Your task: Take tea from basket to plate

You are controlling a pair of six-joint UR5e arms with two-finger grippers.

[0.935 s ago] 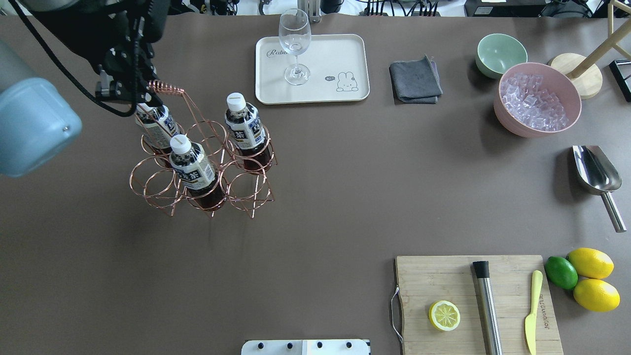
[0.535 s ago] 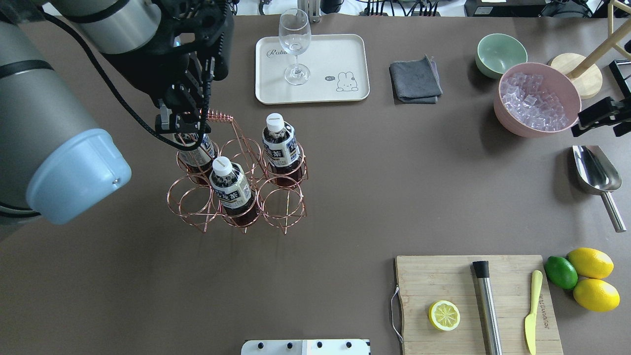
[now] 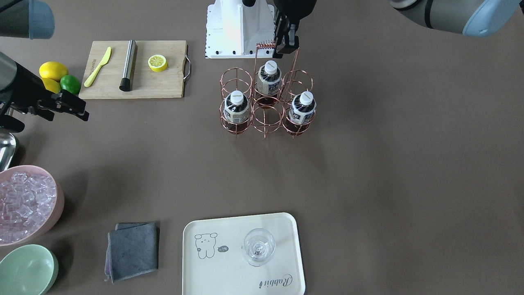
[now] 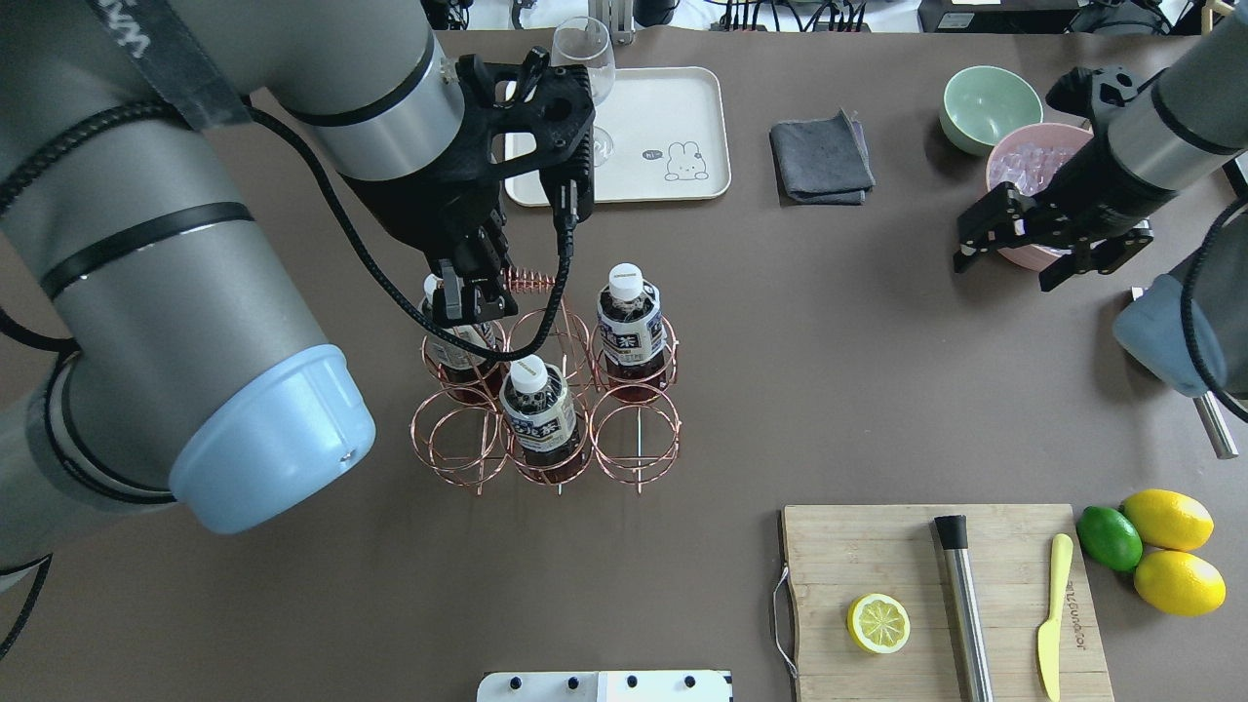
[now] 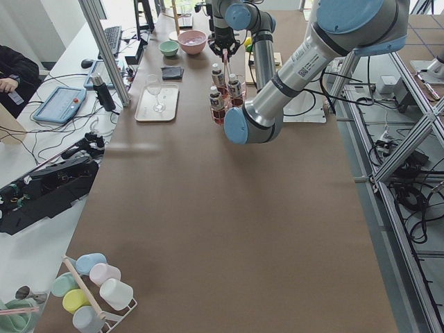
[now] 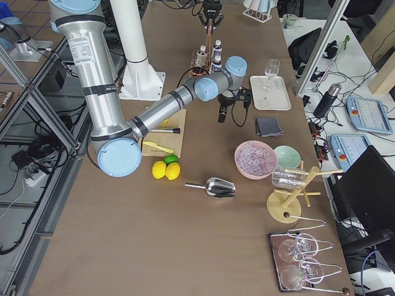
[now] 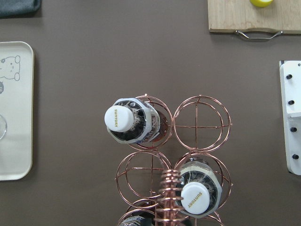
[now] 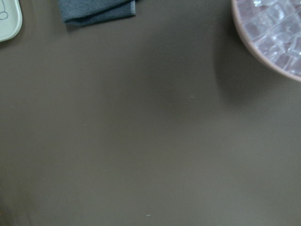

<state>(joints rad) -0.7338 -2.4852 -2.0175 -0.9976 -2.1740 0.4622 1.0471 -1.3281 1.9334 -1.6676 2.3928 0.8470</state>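
Note:
A copper wire basket [image 4: 634, 439] holds three tea bottles: one [image 4: 629, 322] at the right, one [image 4: 536, 409] at the front, one [image 4: 453, 336] partly hidden under my left gripper. My left gripper [image 4: 470, 300] is shut on the basket's coiled handle [image 4: 531, 284]; it also shows in the front-facing view [image 3: 286, 47]. The left wrist view shows two caps [image 7: 117, 117] [image 7: 195, 198] and the handle [image 7: 168, 197]. The cream plate [image 4: 673, 107] lies behind the basket with a wine glass [image 4: 583, 58] on it. My right gripper [image 4: 1002, 275] is open and empty, in front of the pink bowl.
A pink bowl of ice [image 4: 1024, 161], a green bowl [image 4: 990, 102] and a grey cloth [image 4: 821, 158] sit at the back right. A cutting board [image 4: 877, 556] with a lemon half, muddler and knife lies front right, with lemons and a lime [image 4: 1110, 538] beside it.
My left gripper has carried the basket with its three bottles to the right and nearer the table's middle. My right arm has come in from the right edge over the pink bowl.

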